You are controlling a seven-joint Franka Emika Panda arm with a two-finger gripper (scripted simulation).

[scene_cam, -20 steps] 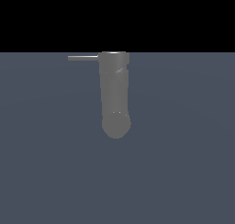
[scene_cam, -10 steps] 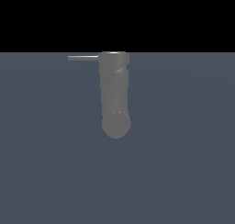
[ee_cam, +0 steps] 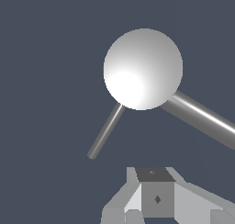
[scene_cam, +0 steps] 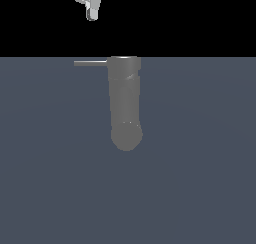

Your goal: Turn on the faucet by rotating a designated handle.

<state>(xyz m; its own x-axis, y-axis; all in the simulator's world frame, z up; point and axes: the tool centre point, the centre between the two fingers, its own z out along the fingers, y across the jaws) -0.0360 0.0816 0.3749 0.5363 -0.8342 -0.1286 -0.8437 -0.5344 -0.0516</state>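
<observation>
the faucet (scene_cam: pixel 124 103) stands alone on a flat slate-blue floor (scene_cam: pixel 200 178) that fills the lower part of the exterior view, up to a straight edge where black background begins. open floor lies on every side of it, with nothing else standing near.

in the exterior view the faucet is a thick grey cylinder whose long axis runs up and down the picture: its flat rim sits at the top, level with the floor's far edge, and its rounded end points down toward the viewer. the handle (scene_cam: pixel 90 63) is a thin straight rod jutting from the rim end toward the exterior view's left, at a right angle to the cylinder's axis. it is bare, with clear room above and below it.

the gripper (scene_cam: pixel 92 10) hangs at the top edge of the exterior view, partly cut off, well apart from the handle and roughly above the rod's middle. it touches nothing.

in the wrist view the faucet (ee_cam: pixel 143 69) shows end-on as a bright round disc, with the handle (ee_cam: pixel 106 130) running out from it as a slim rod and a thicker grey bar (ee_cam: pixel 202 118) leaving the other side. part of the gripper (ee_cam: pixel 156 195) shows at the picture's edge; whether the jaws are parted or closed, i cannot tell.
</observation>
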